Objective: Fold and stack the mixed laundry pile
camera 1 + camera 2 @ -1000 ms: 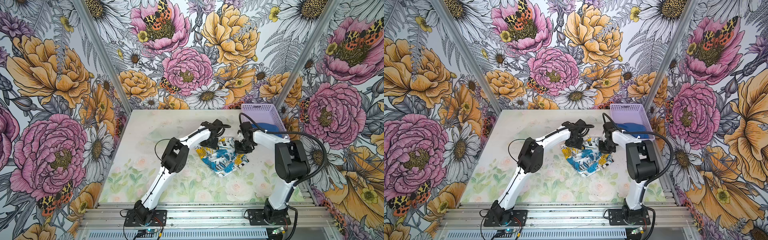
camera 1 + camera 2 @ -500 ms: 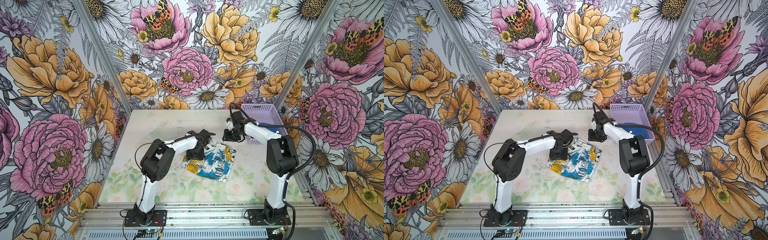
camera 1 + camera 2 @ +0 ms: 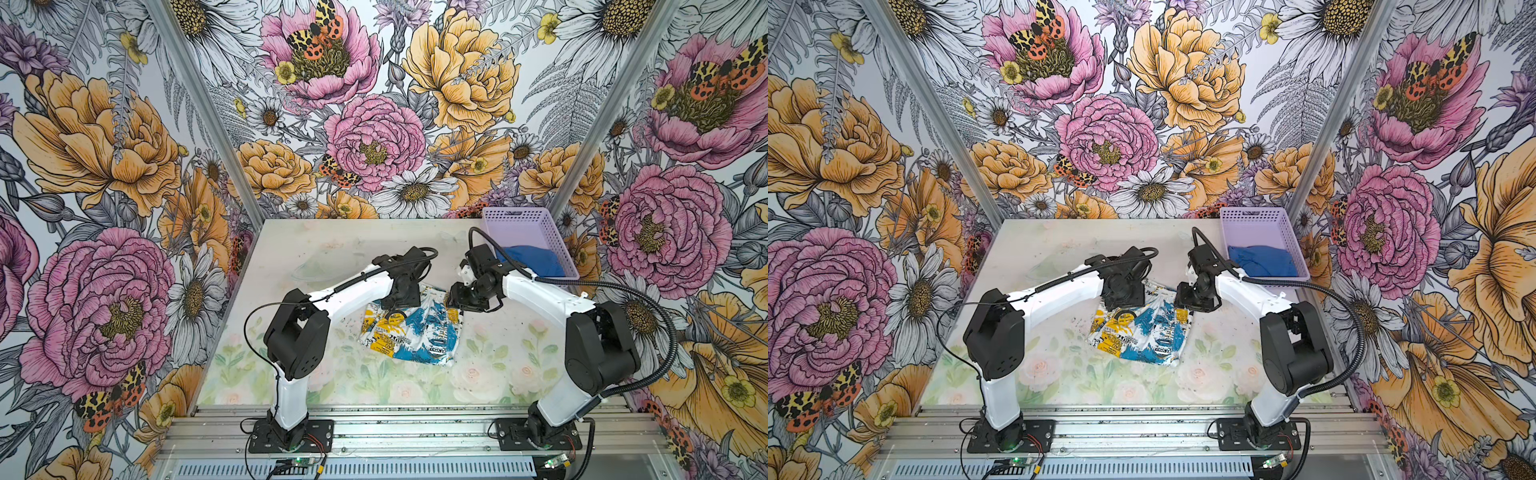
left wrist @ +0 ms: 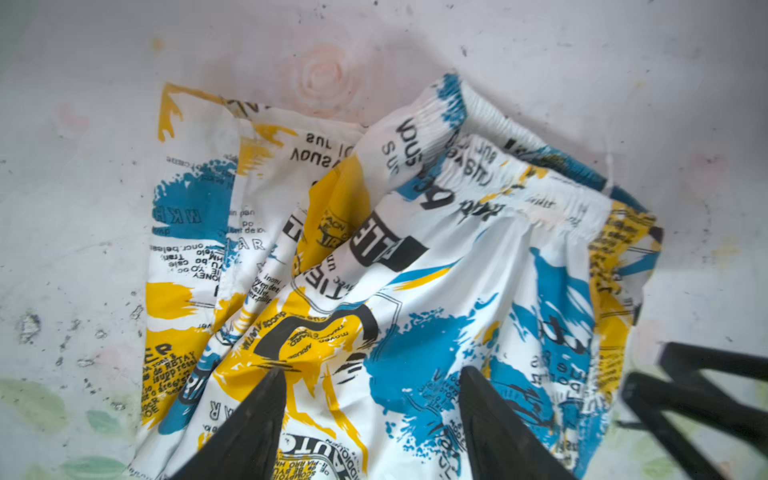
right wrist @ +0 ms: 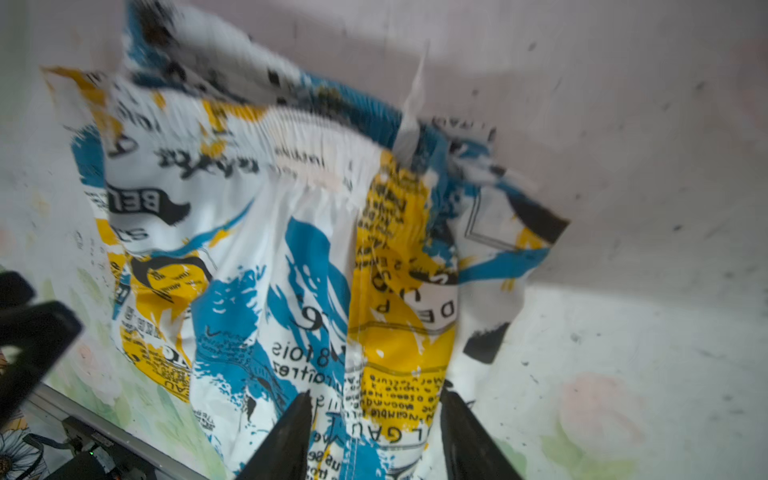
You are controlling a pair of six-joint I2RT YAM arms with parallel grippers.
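The white garment with black newspaper text and yellow and blue splashes (image 3: 411, 332) (image 3: 1142, 332) lies loosely folded and wrinkled mid-table, its gathered waistband (image 4: 478, 166) bunched at one end. My left gripper (image 3: 395, 305) (image 4: 372, 370) hovers open over its far left part, fingers spread above the print. Beside it my right gripper (image 3: 455, 301) (image 5: 376, 395) is at the far right edge, jaws apart with cloth lying under them. The royal blue T-shirt (image 3: 528, 259) (image 3: 1262, 259) sits crumpled in the basket.
The lavender perforated basket (image 3: 519, 218) (image 3: 1254, 216) stands at the table's back right corner, close behind my right arm. Floral walls enclose the table on three sides. A metal rail with both arm bases (image 3: 291, 432) runs along the front edge.
The printed garment has shifted toward the front left and lies flatter. My right gripper swung up toward the basket, came back to the garment's far right edge and opened. The left widened slightly.
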